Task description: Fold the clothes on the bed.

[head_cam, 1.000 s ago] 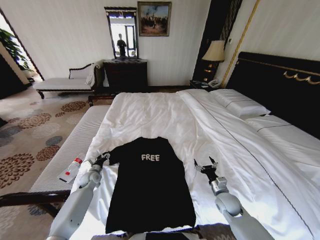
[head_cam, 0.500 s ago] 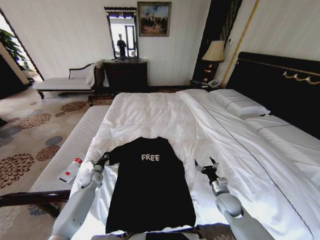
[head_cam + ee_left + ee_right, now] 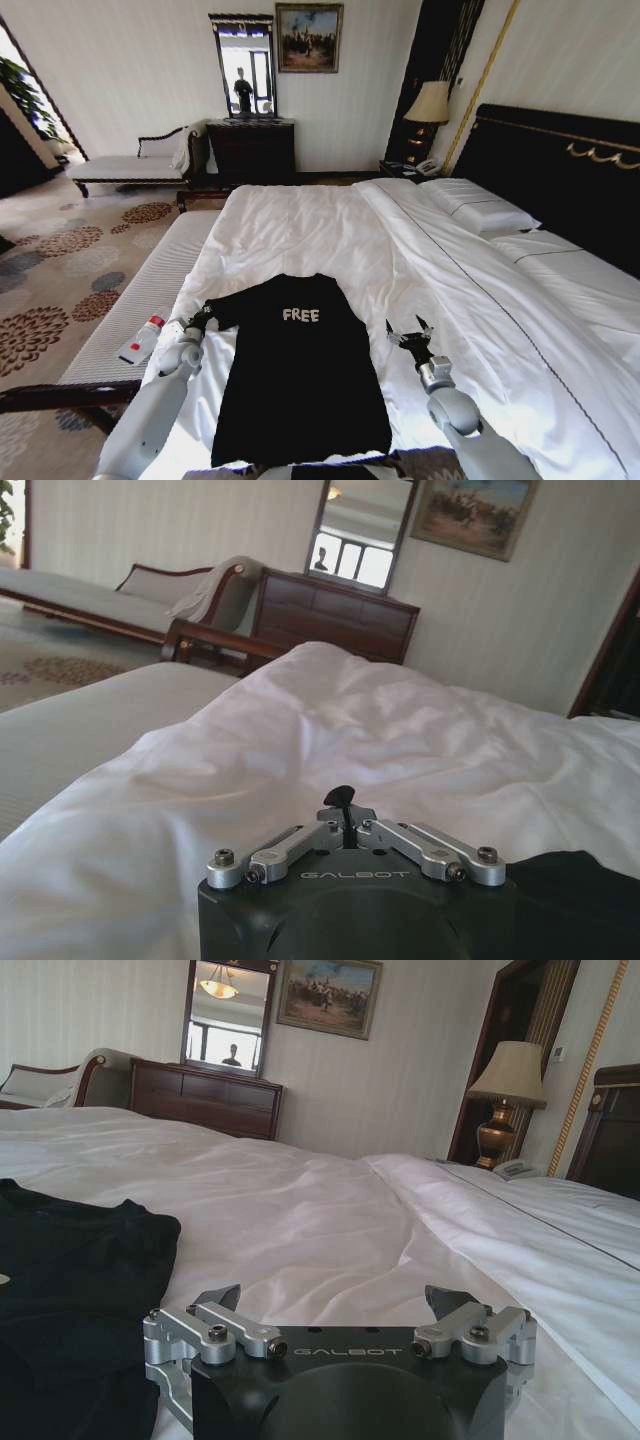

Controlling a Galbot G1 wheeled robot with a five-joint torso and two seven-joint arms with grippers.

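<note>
Your bed (image 3: 330,225) is white, rumpled duvet, pillows toward the dark headboard (image 3: 560,170); bench (image 3: 140,300) along its left edge, dresser (image 3: 250,148) and mirror (image 3: 244,65) on the far wall. Black T-shirt (image 3: 300,365) lies flat near the bed's foot edge. Your left gripper (image 3: 203,317) has its fingers closed together at the shirt's left sleeve, slightly nearer than a second ago. Right gripper (image 3: 407,334) is spread wide, holding nothing, just right of the shirt, barely shifted.

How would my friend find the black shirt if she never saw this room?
Look at the big white bed with the dark headboard. On its near end, between the robot's two arms, lies the T-shirt, spread flat. It is the only black thing on the white sheets, and it says FREE in white letters.
</note>
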